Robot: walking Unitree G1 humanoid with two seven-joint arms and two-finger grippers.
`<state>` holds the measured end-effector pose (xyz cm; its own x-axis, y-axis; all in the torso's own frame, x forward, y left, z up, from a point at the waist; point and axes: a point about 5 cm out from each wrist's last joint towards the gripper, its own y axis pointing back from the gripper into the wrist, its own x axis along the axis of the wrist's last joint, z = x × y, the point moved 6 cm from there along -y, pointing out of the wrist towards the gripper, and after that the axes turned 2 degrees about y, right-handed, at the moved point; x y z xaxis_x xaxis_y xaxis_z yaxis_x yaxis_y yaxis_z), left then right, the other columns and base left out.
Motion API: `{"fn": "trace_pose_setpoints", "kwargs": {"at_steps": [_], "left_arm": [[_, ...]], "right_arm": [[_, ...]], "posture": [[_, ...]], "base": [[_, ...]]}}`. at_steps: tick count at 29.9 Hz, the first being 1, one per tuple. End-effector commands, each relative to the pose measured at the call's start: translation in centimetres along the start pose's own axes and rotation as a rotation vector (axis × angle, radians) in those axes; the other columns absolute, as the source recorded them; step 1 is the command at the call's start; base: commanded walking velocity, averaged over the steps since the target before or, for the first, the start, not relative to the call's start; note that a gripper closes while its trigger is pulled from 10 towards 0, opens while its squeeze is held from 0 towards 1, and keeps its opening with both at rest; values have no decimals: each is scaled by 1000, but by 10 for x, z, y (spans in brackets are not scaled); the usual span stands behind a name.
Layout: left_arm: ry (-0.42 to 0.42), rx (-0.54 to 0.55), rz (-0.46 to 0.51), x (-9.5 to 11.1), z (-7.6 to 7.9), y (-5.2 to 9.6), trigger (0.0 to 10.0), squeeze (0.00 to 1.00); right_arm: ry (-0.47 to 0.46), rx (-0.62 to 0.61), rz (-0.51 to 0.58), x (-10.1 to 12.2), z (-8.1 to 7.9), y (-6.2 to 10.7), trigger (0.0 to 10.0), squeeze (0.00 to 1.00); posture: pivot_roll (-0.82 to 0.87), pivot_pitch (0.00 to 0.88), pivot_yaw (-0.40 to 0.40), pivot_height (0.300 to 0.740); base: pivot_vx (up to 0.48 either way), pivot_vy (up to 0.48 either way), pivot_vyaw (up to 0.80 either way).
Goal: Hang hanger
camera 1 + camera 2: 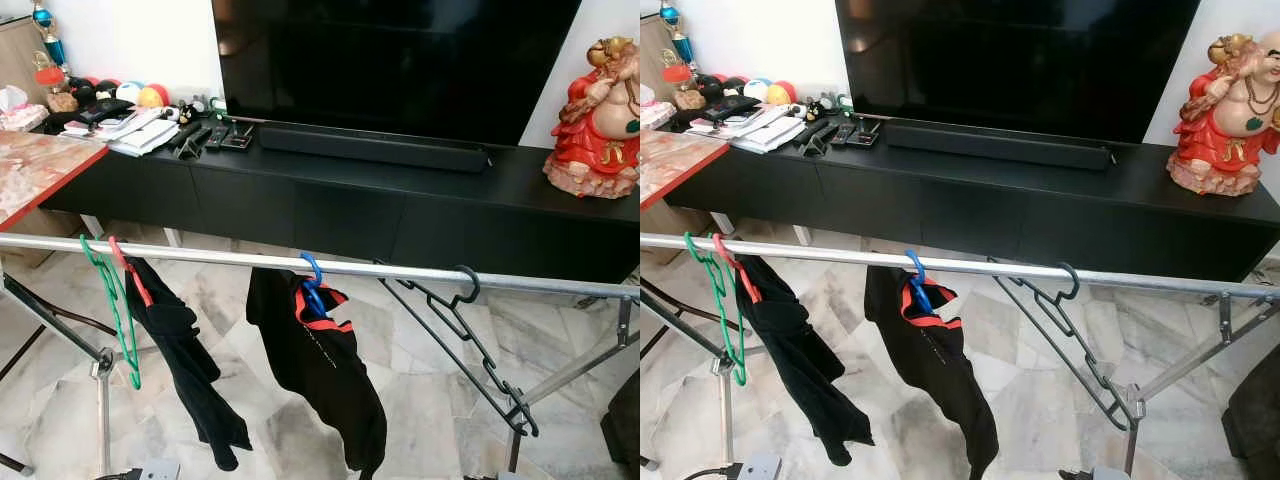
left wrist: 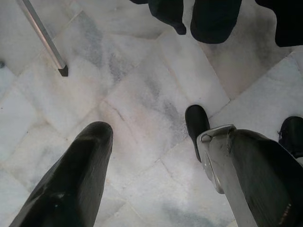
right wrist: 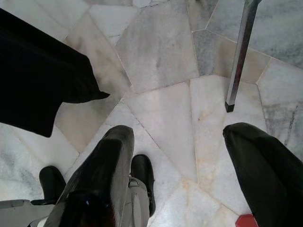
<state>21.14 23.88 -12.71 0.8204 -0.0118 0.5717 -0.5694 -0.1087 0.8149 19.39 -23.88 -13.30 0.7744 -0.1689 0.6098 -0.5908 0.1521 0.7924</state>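
Hanger: black hanger (image 1: 470, 340) on our rail (image 1: 220, 256), far right, slanting down-right.
Claws: left claw (image 2: 156, 156), right claw (image 3: 189, 161) spread, empty, well above floor.

Hangers (image 1: 470, 345) along rail (image 1: 230, 257), TV cabinet (image 1: 330, 200) behind it

My head pair looking forward and down on the rail (image 1: 300, 262) and TV cabinet (image 1: 1040, 205), both wrist cameras aimed straight down, well above marble floor (image 2: 137, 94)

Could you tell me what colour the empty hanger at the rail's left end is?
Green hanger, clearest in the left eye view.
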Motion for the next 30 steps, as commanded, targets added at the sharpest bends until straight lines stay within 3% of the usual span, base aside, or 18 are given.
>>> {"fn": "trace_pose_setpoints", "kwargs": {"at_steps": [1,25,26,30], "left_arm": [[105,49,-90,-37,6,5,10000,0],[109,50,-90,-38,6,6,10000,0],[105,73,-52,-29,-1,5,10000,0],[103,83,-33,-24,-3,5,10000,0]], "right_arm": [[92,80,-45,46,-12,-12,10000,0],[109,80,-48,45,-12,-12,10000,0],[100,84,-29,57,-19,-14,10000,0],[105,90,-21,63,-22,-14,10000,0]], "posture": [[30,185,-57,740],[27,187,-59,740],[52,205,-65,740],[50,208,-64,740]], "base": [[0,0,0],[0,0,0],[0,0,0],[0,0,0]]}}
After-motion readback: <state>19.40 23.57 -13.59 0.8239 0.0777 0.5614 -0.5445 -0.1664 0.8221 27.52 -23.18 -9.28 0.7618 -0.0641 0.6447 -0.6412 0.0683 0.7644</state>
